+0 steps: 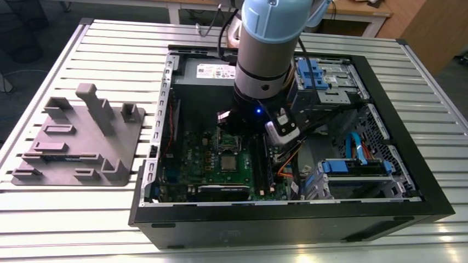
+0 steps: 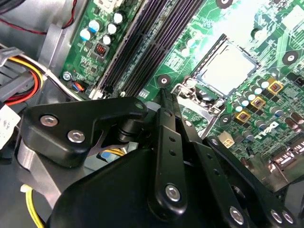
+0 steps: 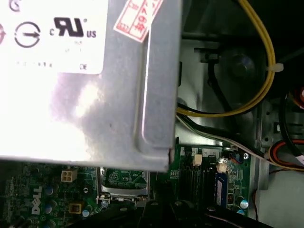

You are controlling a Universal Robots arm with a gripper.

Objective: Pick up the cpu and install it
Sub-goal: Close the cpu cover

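— One question first: which step are you on?

— One arm reaches down into the open computer case (image 1: 292, 226). As I judge it, you are at the close of the placing step. The cpu (image 2: 228, 66) lies flat in its socket on the green motherboard (image 2: 281, 40), silver top upward, and the socket's metal frame (image 2: 199, 102) stands open beside it. I cannot tell whether it is fully seated.

— And the gripper?

— In the second wrist view your gripper (image 2: 166, 95) has its jaws pressed together, with nothing visible between them. The tips hang near the open frame. The cpu lies just beyond them, apart and untouched. In the exterior view it is the pale square (image 1: 230, 163) close to the wrist.

— What does further motion call for?

— A clean, straight path, I judge. The frame sits by the tips, the memory slots (image 2: 142, 42) run alongside, and the cables (image 2: 19, 80) are near. A sideways drag could nudge the chip.
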